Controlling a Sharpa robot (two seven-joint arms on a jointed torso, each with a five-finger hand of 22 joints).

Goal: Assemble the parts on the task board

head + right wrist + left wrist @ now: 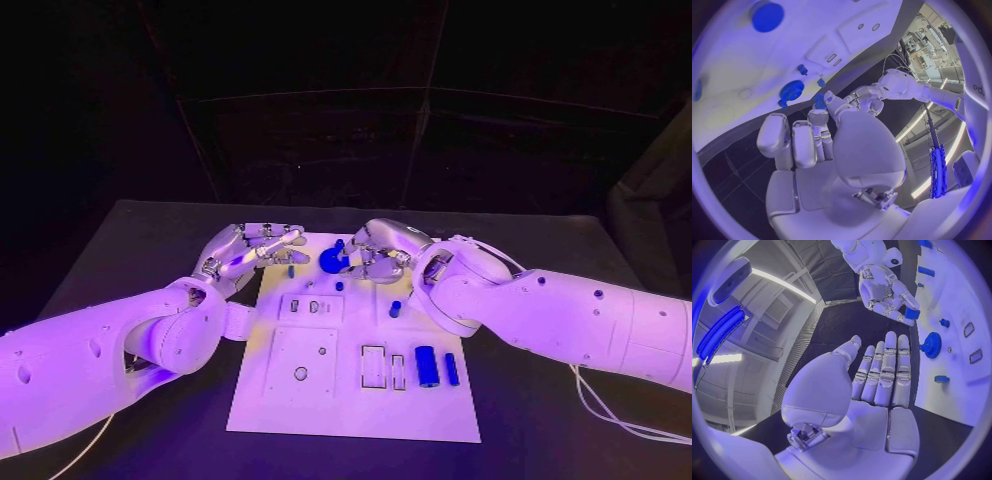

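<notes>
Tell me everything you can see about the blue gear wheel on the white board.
The blue toothed gear wheel looks like plastic: a round disc with fine teeth around its rim and a raised hub at its centre. It lies flat on the white task board, near the board's far edge. In the head view it sits just beside the right robot hand, whose fingers hover close; contact cannot be judged.

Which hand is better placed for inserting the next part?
Right, probably: the right hand pinches a small blue part beside the blue gear, while the left hand is open and holds nothing.
</notes>
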